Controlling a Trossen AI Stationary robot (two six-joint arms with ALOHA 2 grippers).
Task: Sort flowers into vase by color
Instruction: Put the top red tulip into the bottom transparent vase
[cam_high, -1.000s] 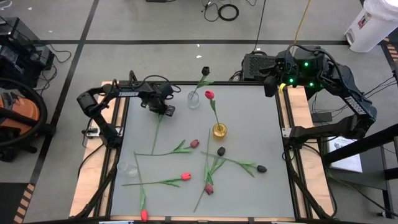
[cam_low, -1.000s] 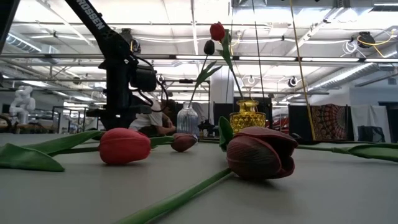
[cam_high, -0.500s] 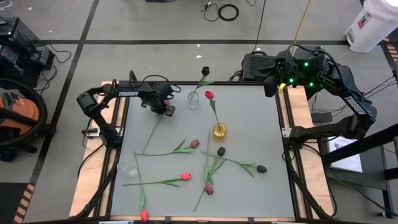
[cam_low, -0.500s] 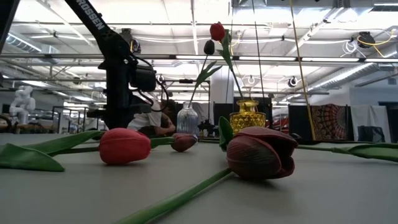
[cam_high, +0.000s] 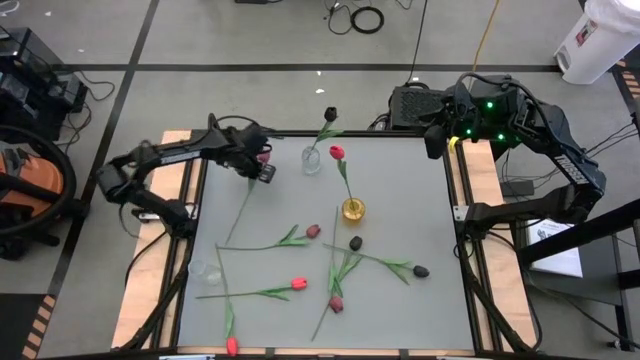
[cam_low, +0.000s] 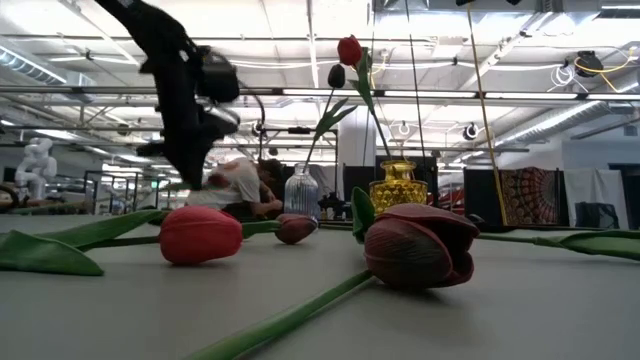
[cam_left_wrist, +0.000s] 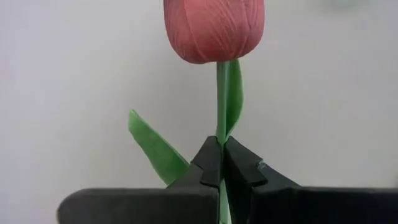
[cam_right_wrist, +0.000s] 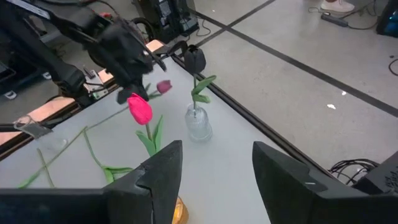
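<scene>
- The left gripper (cam_left_wrist: 220, 163) has its jaws clamped on the thin green stem of a pinkish-red tulip (cam_left_wrist: 214, 28), just below the head, where a leaf branches off.
- From above, the left gripper (cam_high: 258, 160) sits near the table's (cam_high: 400, 190) far left corner, and the held stem trails down toward the table's middle, its lower end seemingly resting on the surface.
- The right gripper (cam_right_wrist: 214, 163) waits above the far right corner, jaws apart and empty.
- The clear vase (cam_high: 312, 159) holds a dark-headed tulip (cam_high: 330, 114); the amber vase (cam_high: 353, 209) holds a red tulip (cam_high: 337, 152).
- The other flowers lie loose on the table: a red one (cam_high: 298, 284) near the middle, another red one (cam_high: 232, 346) at the near edge, maroon ones (cam_high: 313, 230) and dark ones (cam_high: 421, 270) to their right.
- Handling: these stems look light, long and springy, so a lifted flower will likely droop and swing behind the grip.
- A hold near the head controls the bloom but leaves the stem tip free; threading it into a narrow vase neck will probably call for care.
- The glass vases look light and tippable, so a stem dragged against a rim could knock one over.
- By colour, the held tulip probably belongs with the maroon ones on the table, though the blurred low view does not confirm its shade.
</scene>
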